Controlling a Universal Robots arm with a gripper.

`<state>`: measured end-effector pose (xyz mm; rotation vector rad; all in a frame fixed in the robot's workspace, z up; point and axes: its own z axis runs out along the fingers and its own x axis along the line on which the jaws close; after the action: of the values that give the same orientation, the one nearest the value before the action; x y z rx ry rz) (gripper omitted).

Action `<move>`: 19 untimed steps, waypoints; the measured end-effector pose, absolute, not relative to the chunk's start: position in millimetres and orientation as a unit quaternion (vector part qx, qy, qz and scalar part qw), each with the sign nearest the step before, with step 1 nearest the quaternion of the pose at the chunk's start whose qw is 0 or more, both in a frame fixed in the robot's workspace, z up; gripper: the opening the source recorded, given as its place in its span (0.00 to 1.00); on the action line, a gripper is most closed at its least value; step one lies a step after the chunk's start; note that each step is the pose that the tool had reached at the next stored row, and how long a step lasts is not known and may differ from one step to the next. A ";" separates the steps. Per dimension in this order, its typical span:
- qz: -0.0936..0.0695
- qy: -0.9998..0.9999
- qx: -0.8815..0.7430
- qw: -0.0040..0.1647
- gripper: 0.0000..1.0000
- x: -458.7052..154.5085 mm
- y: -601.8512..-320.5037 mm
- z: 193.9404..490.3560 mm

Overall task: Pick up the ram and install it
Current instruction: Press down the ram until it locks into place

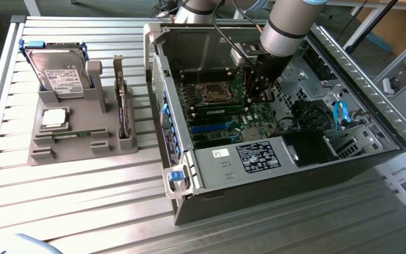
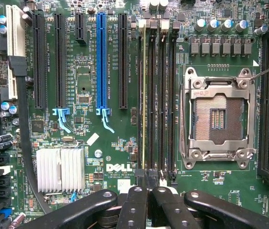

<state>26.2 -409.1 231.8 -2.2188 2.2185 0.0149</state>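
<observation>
I see the ram point(image 2: 144, 100) already standing on edge in its motherboard point(image 2: 91, 76) slot, and my pincer point(image 2: 149, 183) fully closed, empty, just over its end, so little remains.

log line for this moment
gripper: shut, over ram slots | ram: seated in slot beside cpu socket | case: open

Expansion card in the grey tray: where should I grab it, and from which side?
Pinch the expansion card by its top edge near mid-length, fingers on its flat faces, coming straight down. It stands on edge in the tray slot, so likely only the top is free.
</observation>
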 end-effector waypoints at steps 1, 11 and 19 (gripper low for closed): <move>0.005 0.707 -0.707 0.002 0.10 26.2 -409.1 231.7; 0.005 0.707 -0.707 0.002 0.10 26.2 -409.1 234.6; 0.005 0.707 -0.707 0.001 0.10 26.3 -409.1 243.5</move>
<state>26.3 -409.1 243.5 -2.2194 2.2192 0.0163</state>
